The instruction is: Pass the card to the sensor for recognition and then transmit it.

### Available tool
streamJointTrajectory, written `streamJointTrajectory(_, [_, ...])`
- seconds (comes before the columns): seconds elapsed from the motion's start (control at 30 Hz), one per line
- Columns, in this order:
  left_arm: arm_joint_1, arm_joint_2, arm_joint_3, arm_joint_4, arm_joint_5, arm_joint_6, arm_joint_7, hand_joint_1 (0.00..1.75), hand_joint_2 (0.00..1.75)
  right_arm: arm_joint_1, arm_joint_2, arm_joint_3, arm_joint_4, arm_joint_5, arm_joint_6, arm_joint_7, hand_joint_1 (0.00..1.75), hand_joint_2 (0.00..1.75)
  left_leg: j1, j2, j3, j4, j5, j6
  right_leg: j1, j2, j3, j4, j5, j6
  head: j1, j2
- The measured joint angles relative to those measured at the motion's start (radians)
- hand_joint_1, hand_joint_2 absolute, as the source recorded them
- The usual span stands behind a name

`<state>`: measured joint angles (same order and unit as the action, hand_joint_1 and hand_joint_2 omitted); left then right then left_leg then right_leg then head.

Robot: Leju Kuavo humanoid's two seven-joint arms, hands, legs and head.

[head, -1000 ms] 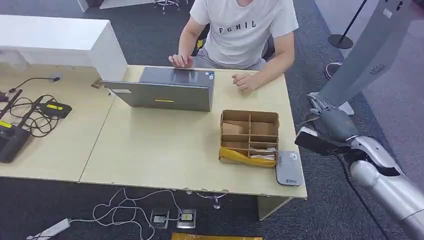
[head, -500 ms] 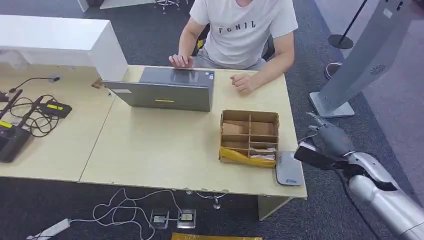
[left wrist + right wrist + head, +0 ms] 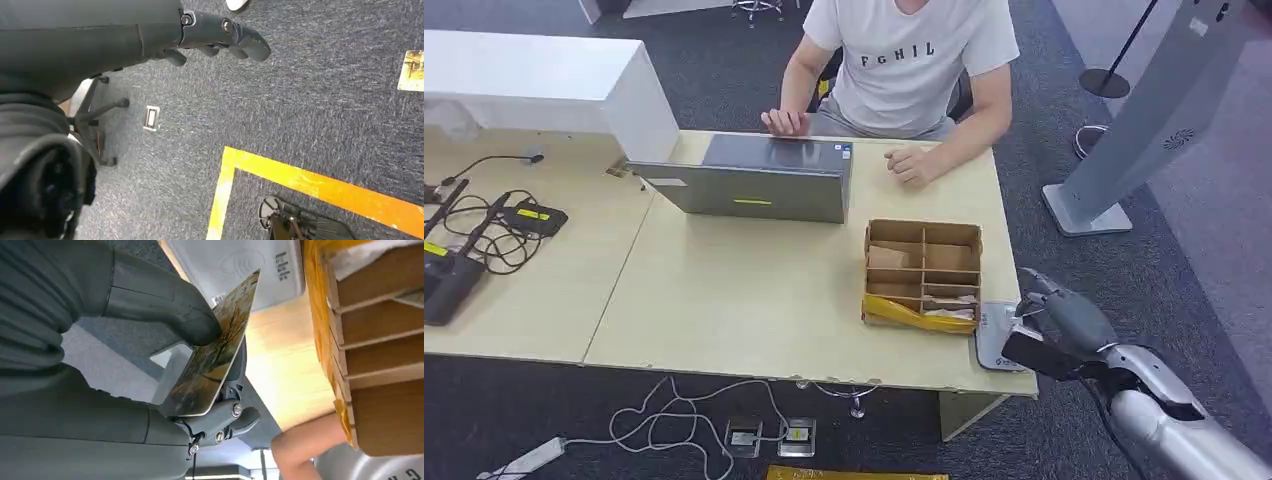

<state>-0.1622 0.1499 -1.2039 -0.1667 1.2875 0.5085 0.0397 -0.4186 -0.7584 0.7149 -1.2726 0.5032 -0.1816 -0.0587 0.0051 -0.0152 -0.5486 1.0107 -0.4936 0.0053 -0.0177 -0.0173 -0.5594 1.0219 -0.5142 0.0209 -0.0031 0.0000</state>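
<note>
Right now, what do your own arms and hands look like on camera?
The right arm is a smooth silver tube with a black band near the wrist and a thin black cable running beside it. The right robot hand is matte grey with darker fingers; up close it shows a ribbed grey cover and silver screw heads. The left robot hand is dark grey, also with small screw heads.

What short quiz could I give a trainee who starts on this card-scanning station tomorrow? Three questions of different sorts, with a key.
1. True or false: the right hand holds the card.
2. Which thing lies on the desk right beside the cardboard organizer? A) card reader B) laptop C) router
3. Fill in: the left hand hangs over the ____.

Key: 1 true; 2 A; 3 carpet.
</note>
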Motion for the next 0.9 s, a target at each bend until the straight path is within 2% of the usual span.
streamJointTrajectory(0.4, [0.000,0.000,0.000,0.000,-0.001,0.000,0.000,0.00,0.00,0.024,0.000,0.006,0.000,-0.010,-0.007,-0.001,1.75,1.75,0.000,0.000,0.000,0.000,0.000,0.000,0.000,0.000,0.000,0.000,0.000,0.000,0.000,0.000])
streamJointTrajectory(0.9, [0.000,0.000,0.000,0.000,-0.016,-0.008,-0.016,0.00,0.00,0.060,0.000,0.013,0.007,-0.047,-0.052,-0.010,1.75,1.75,0.000,0.000,0.000,0.000,0.000,0.000,0.000,0.000,0.000,0.000,0.000,0.000,0.000,0.000])
